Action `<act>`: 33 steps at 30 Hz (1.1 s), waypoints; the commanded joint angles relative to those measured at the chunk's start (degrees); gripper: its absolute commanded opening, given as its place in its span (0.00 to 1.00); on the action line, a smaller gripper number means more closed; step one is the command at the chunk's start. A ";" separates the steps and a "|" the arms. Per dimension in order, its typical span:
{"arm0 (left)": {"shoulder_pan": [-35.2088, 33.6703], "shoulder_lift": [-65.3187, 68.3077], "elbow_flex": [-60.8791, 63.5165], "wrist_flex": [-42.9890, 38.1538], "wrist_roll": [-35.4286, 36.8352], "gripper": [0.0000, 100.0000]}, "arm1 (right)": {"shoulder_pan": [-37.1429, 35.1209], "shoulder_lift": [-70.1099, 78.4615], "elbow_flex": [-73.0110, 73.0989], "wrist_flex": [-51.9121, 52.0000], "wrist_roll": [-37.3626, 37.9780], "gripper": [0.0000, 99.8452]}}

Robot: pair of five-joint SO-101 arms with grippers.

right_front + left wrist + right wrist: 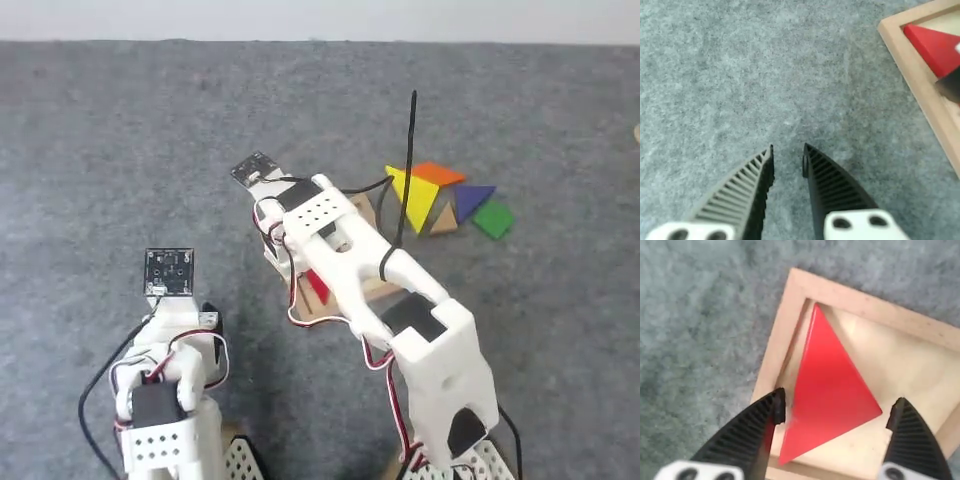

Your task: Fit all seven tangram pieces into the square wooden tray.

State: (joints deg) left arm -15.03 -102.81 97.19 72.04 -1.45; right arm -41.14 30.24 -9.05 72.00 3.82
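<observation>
The square wooden tray [782, 325] lies under my right arm [345, 255]. A red triangle [830, 385] rests flat inside it, against one wall and into a corner. My right gripper [837, 405] hangs open just above that triangle, one fingertip over the tray's rim and the other over the tray floor. The tray's corner [910, 60] and the red triangle [935, 45] also appear from the left wrist. My left gripper [788, 150] sits low over bare carpet beside the tray, slightly open with nothing in it. Yellow [415, 195], orange [437, 173], purple [470, 197], green [493, 218] and tan [443, 220] pieces lie beyond the tray.
Grey carpet [150, 130] covers the whole table. A thin black cable [408, 160] rises from the right arm in front of the loose pieces. The left arm [170, 340] stands at the near left.
</observation>
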 commanded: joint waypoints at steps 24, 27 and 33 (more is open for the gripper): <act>-0.26 -1.14 -0.75 0.18 -0.09 0.09 | 13.93 -7.25 6.24 -8.75 5.98 0.32; -0.26 -1.14 -0.75 0.18 -0.09 0.09 | 12.70 -5.05 6.24 -9.36 6.33 0.32; -0.26 -1.14 -0.75 0.18 -0.09 0.09 | 8.48 -4.79 6.51 -7.87 6.07 0.32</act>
State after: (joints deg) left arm -15.03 -102.81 97.19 72.04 -1.45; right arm -30.42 26.55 -2.20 63.65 9.36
